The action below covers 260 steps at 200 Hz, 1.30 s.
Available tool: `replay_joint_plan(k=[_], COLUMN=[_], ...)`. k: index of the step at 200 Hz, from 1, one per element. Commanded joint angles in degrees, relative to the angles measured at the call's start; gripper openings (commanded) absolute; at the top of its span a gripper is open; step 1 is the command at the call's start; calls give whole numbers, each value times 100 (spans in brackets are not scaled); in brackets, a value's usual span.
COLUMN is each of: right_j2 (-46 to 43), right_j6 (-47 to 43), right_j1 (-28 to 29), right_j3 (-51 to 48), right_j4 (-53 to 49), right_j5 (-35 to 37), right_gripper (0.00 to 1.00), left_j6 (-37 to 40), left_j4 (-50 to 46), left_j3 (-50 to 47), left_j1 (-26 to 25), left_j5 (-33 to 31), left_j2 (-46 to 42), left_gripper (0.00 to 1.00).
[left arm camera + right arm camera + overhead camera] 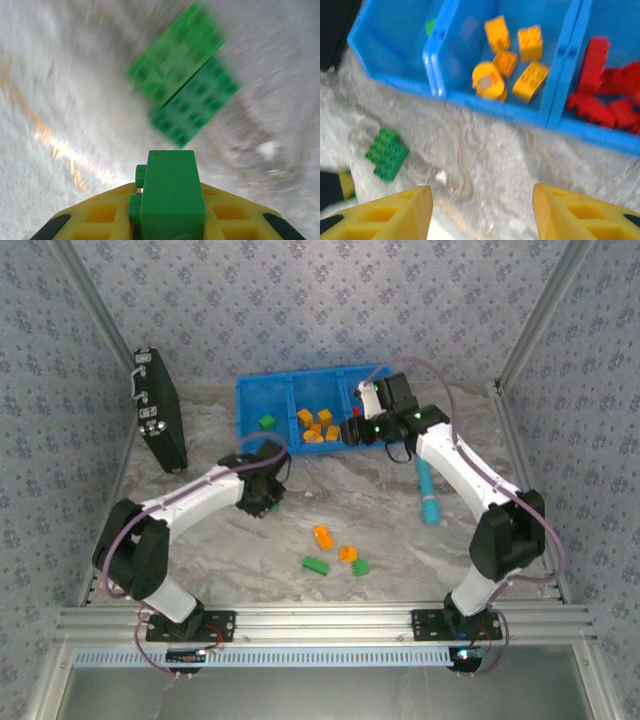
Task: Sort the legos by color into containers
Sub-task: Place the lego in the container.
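1. The left gripper (pixel 170 222) is closed on a green lego (pixel 171 187). More green legos (pixel 192 107) lie on the table (pixel 75 100) at its 12 o'clock.
2. The right gripper (pixel 482 210) stands open, holding nothing, with the blue bin (pixel 485 106) at its 12 o'clock.
3. The middle compartment holds orange-yellow legos (pixel 530 42), the right one red legos (pixel 600 85).
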Motion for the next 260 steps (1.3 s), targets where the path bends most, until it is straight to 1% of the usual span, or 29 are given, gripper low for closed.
replay_joint_plan(k=[1,13,24,47,71,103,142,183,201,215,237,260], right_j2=[-416,-576,-721,-954,-1017,-1000,-885,-769,-721,-700,-700,-658], right_j6=[231,344,488,867,1227,1549,1740,1897,1902,1893,1901,1961], right_j1=[424,665,919,1344,1668,2015,2296,2484,2552,2565,2632,2677], right_j3=[-569,-857,-1130,-1569,-1911,-2088,-2149,-2213,-2189,-2189,-2235,-2310], right_j4=[-369,-433,-460,-408,-328,-228,-252,-190,-266,-345,-421,-369], right_j5=[202,299,428,584,737,891,1068,1104,1174,1188,1218,1219], right_gripper=[57,58,58,59,59,59,61,62,63,64,64,65], left_j6=[1593,2110,2427,2988,3268,3495,3527,3518,3510,3483,3452,3472], left_j4=[-267,-234,-100,144,22,-70,-55,-73,-109,-120,-118,-120], left_j3=[932,1424,1789,2566,3426,4157,4510,4658,4823,4842,4863,4914], left_j1=[376,616,801,990,1096,1245,1371,1424,1432,1435,1450,1451], left_j5=[-560,-628,-655,-768,-759,-594,-376,-336,-319,-324,-311,-297], left_j2=[-68,154,353,901,1664,2607,3253,3578,3685,3739,3804,3839], left_gripper=[9,8,8,8,8,8,7,8,11,19,25,30])
